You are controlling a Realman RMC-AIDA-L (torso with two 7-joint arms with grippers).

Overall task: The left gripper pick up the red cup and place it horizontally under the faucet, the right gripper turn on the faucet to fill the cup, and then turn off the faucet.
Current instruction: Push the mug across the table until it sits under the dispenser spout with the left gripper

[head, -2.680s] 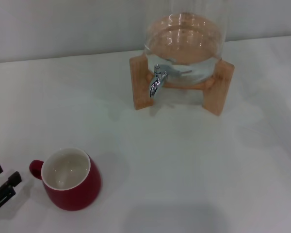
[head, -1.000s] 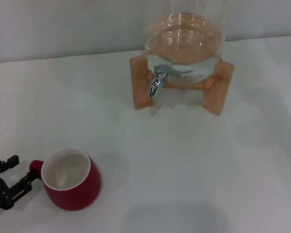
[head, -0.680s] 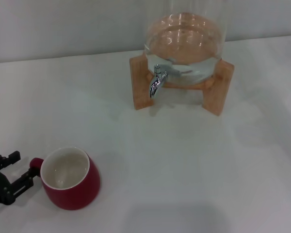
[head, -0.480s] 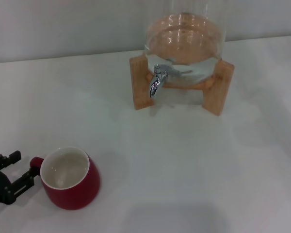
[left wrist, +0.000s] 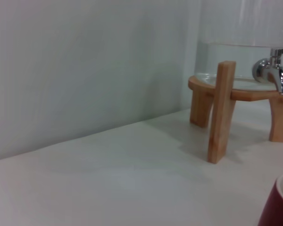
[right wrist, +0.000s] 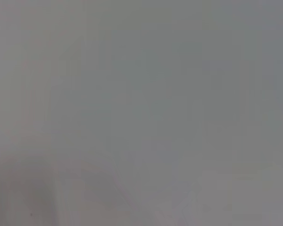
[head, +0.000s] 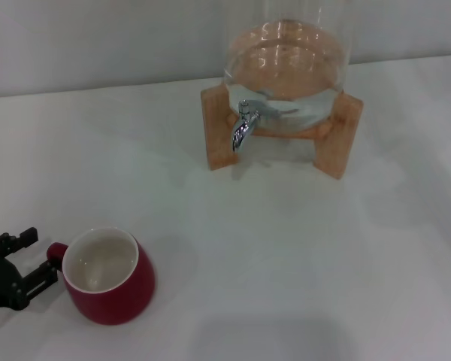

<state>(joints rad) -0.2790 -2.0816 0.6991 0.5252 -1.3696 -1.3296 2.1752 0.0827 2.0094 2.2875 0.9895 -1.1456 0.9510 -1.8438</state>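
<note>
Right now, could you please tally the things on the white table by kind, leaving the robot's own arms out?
Glossy red ceramic cup with white inside: 1
Clear glass jar holding water: 1
Light wooden stand under the jar: 1
Shiny chrome faucet on the jar: 1
Total: 4
</note>
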